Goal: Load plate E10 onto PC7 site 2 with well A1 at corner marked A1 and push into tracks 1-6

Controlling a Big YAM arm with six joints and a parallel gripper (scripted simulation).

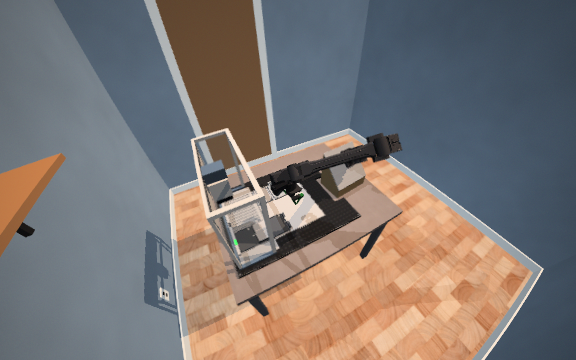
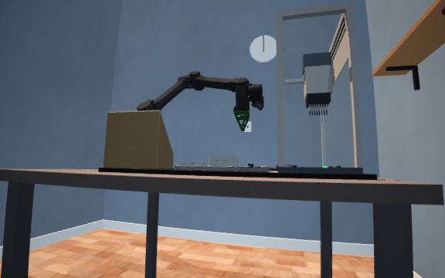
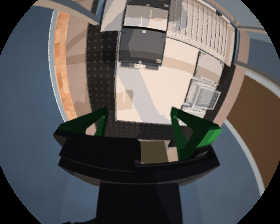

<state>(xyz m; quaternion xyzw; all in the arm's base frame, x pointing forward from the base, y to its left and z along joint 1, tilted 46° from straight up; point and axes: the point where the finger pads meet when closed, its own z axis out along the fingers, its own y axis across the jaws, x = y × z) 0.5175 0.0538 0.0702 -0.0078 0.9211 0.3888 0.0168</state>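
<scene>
My gripper (image 1: 298, 198) (image 2: 242, 129) (image 3: 139, 110) is open and empty, pointing down high above the pale apron (image 3: 166, 92). The dark carrier (image 3: 142, 46) lies in the left tracks, its handle (image 3: 140, 66) towards me at the apron edge. A light plate (image 3: 145, 17) sits on its middle site; the site by the handle is bare. Well A1 and exact seating are too small to tell. A green lamp (image 1: 235, 242) (image 2: 325, 167) is lit behind the carrier. The far nest (image 3: 209, 68) looks empty. The deep-well block (image 2: 223, 161) (image 3: 206, 96) stands on the middle nest. The nearest nest is partly behind a finger.
The instrument's upright frame (image 1: 270, 235) (image 2: 280, 85) stands around the rails. Its pipetting head (image 1: 217, 185) (image 2: 317, 79) hangs over them. Ribbed tracks (image 3: 203, 25) lie right of the carrier. The arm's box-shaped base (image 1: 344, 181) (image 2: 131, 140) stands at the opposite end of the table.
</scene>
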